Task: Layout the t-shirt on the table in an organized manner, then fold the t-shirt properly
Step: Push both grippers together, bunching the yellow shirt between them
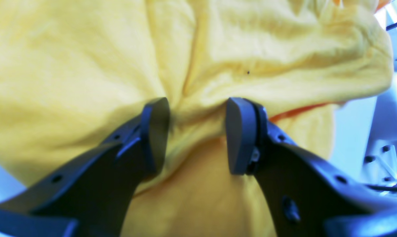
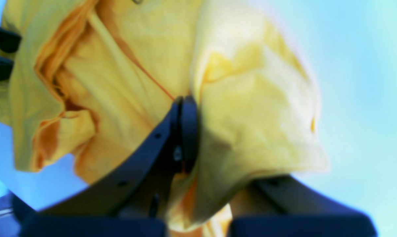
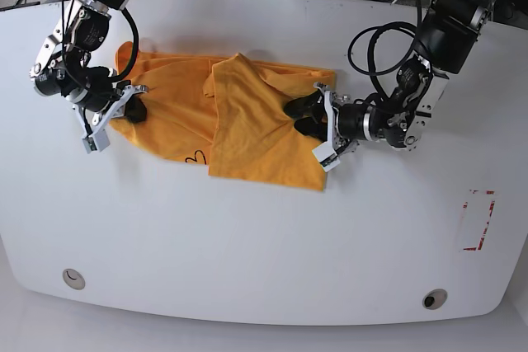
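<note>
The orange-yellow t-shirt (image 3: 247, 138) lies wrinkled on the white table (image 3: 247, 245), its right part folded over the middle, with a bit of black script showing at the front edge. My left gripper (image 3: 304, 114) is at the shirt's right edge. In the left wrist view it (image 1: 197, 131) stands open, and a bunched ridge of the t-shirt (image 1: 251, 49) sits between its fingers. My right gripper (image 3: 134, 110) is at the shirt's left sleeve. In the right wrist view it (image 2: 211, 131) is shut on the t-shirt (image 2: 126, 49), and cloth hides one finger.
A red-marked rectangle (image 3: 478, 220) sits at the table's right. Two round grommet holes (image 3: 73, 279) (image 3: 434, 298) lie near the front edge. Cables run behind the far edge, and a loop of black cable (image 3: 375, 55) hangs by my left arm.
</note>
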Robot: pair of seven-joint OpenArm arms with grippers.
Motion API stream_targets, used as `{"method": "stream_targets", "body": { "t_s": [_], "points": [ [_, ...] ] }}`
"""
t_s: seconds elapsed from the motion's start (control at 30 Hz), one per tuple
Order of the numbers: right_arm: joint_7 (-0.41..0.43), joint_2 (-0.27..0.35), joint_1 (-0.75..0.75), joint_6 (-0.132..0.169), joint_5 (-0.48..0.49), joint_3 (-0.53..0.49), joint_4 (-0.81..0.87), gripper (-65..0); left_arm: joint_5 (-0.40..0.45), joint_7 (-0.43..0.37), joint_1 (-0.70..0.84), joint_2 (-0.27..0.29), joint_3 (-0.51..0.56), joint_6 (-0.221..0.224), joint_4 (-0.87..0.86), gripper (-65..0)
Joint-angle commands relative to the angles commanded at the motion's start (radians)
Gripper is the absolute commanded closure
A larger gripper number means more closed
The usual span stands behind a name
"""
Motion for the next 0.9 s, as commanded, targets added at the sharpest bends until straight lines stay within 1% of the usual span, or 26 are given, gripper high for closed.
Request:
{"method": "stream_targets", "body": {
  "t_s": [0.1, 0.17, 0.27, 0.43, 0.47, 0.63, 0.83, 0.9],
  "points": [
    [-0.012, 0.0, 0.003, 0.0, 0.0, -0.02, 0.034, 0.0, 0.032, 0.0, 0.0, 0.02, 0.0, 0.0, -0.002, -26.9],
    [-0.006, 0.002, 0.006, 0.0, 0.0, -0.078, 0.066, 0.0, 0.064, 0.0, 0.0, 0.035, 0.0, 0.0, -0.002, -26.9],
    [-0.006, 0.002, 0.029, 0.0, 0.0, -0.14, 0.1, 0.0, 0.092, 0.0, 0.0, 0.064, -0.002, 0.0, -0.002, -26.9],
    [-0.006, -0.002, 0.064, 0.0, 0.0, -0.239, 0.127, 0.0, 0.117, 0.003, 0.0, 0.094, -0.002, 0.0, -0.002, -26.9],
    [-0.006, -0.011, 0.075, 0.0, 0.0, -0.265, 0.129, 0.0, 0.117, 0.003, 0.0, 0.1, -0.002, 0.0, -0.002, -26.9],
    [-0.011, -0.061, 0.126, 0.0, -0.009, -0.322, 0.127, 0.0, 0.117, 0.003, 0.0, 0.104, -0.002, 0.0, -0.002, -26.9],
    [-0.008, -0.071, 0.152, 0.0, -0.011, -0.408, 0.127, 0.0, 0.117, 0.003, 0.0, 0.106, -0.002, 0.0, -0.002, -26.9],
    [-0.002, -0.084, 0.152, 0.0, -0.011, -0.431, 0.127, 0.0, 0.115, 0.003, 0.002, 0.106, -0.002, 0.0, -0.002, -26.9]
  ]
}}
